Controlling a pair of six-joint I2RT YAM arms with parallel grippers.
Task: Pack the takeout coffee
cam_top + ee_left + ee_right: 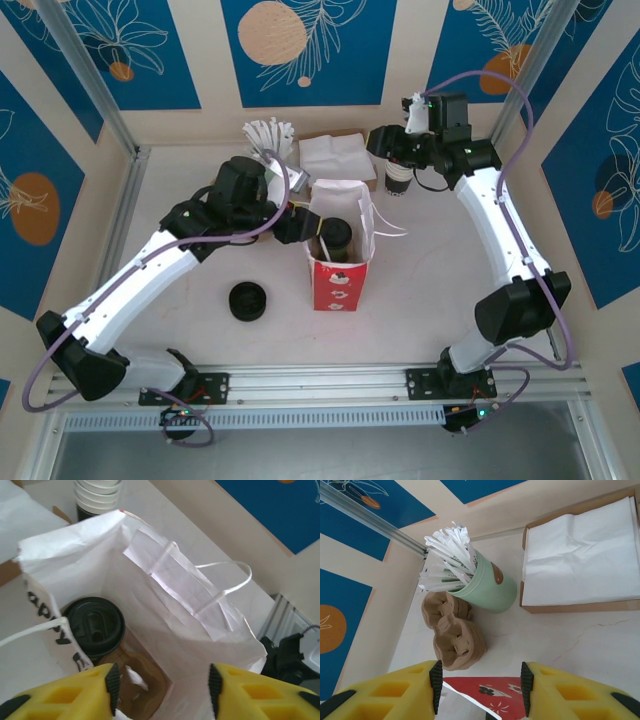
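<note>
The coffee [337, 238] stands upright inside the bag [340, 285] at the centre of the top view, black lid up (brown cardboard shows beside it in the left wrist view). The left gripper [162, 690], at the bottom edge, hangs over the bag's mouth, jaws wide apart and empty. The right gripper [480, 687], at the bottom of its view, is likewise spread and grips nothing, with napkins [580, 555] at upper right.

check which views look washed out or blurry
top external: evenly lit and sharp; left wrist: inside of the bag nearly blown out, takeout coffee lid crisp, left hand slightly soft; right wrist: napkins very bright, right hand slightly soft
</note>
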